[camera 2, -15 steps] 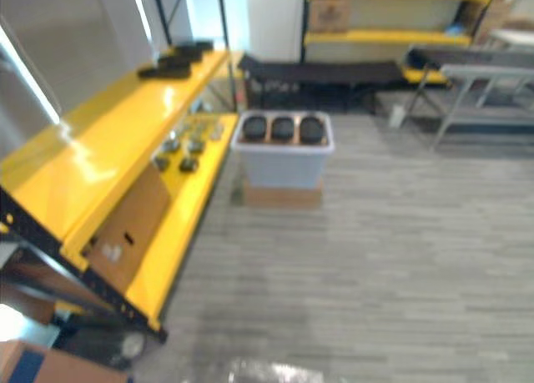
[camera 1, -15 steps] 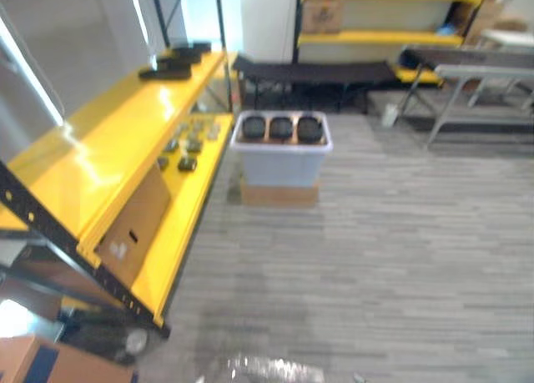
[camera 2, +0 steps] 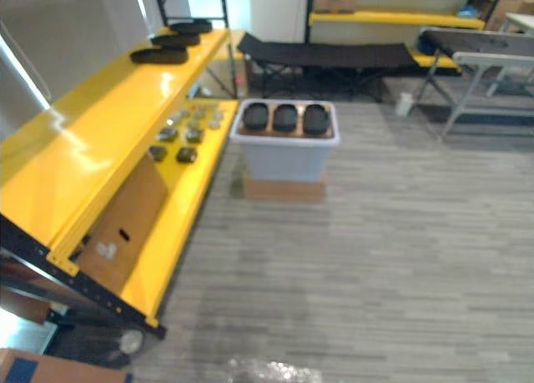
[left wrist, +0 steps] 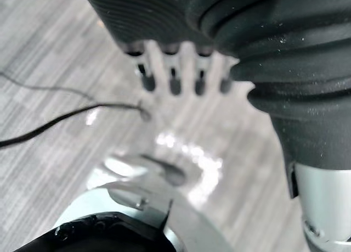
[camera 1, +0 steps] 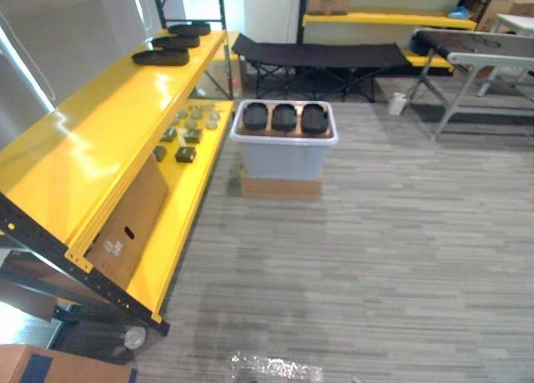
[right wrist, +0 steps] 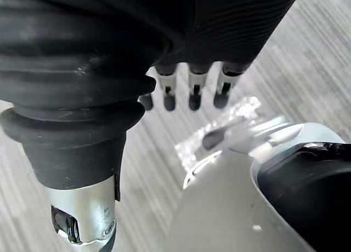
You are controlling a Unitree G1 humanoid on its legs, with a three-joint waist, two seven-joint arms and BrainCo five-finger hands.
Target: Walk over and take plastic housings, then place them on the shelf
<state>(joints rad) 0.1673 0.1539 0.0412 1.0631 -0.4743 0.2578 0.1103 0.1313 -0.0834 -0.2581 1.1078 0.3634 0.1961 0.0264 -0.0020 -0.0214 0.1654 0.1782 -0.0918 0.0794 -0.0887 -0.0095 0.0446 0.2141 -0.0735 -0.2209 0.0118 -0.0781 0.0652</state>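
1. Three black housings (camera 1: 284, 117) sit in a row in a white bin (camera 1: 286, 159), on a brown box (camera 1: 280, 187) on the floor (camera 1: 400, 233)
2. The yellow shelf (camera 1: 100, 133) stands just beside the bin, with flat black pieces (camera 1: 161, 57) on top
3. The left hand (left wrist: 173, 71) hangs over the floor, fingers straight, holding nothing
4. The right hand (right wrist: 193, 90) hangs the same way

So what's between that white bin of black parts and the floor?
A flat brown cardboard box: the white bin holding the black plastic housings stands on it, and it rests on the grey floor. Both eye views show this.
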